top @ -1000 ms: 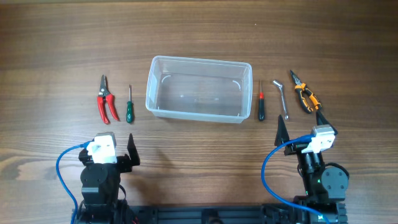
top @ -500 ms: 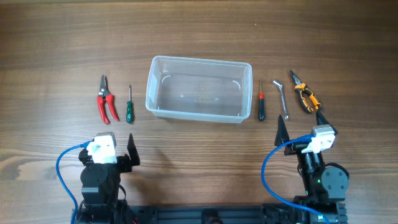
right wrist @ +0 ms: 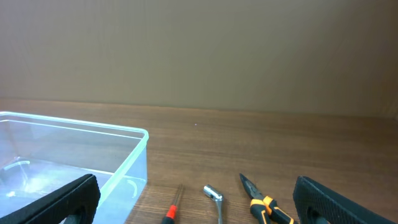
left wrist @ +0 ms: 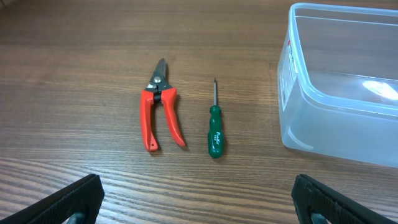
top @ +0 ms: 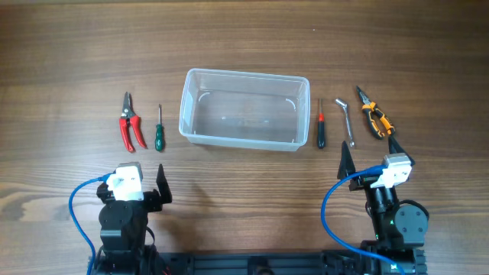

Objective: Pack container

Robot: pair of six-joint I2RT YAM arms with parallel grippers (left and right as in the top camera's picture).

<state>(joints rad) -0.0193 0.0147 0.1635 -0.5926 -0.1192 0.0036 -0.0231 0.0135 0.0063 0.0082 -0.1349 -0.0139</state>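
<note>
The clear plastic container (top: 243,119) stands empty at the table's middle; it also shows in the left wrist view (left wrist: 339,93) and right wrist view (right wrist: 74,162). Left of it lie red-handled pruning shears (top: 130,124) (left wrist: 160,109) and a green screwdriver (top: 159,130) (left wrist: 216,124). Right of it lie a red-and-black screwdriver (top: 321,126) (right wrist: 171,211), a metal socket wrench (top: 345,118) (right wrist: 214,198) and orange-black pliers (top: 373,114) (right wrist: 264,202). My left gripper (top: 141,183) (left wrist: 198,202) is open and empty at the near left. My right gripper (top: 370,153) (right wrist: 198,199) is open and empty at the near right.
Blue cables (top: 76,206) loop beside both arm bases at the table's front edge. The wooden table (top: 244,46) stretches behind the container.
</note>
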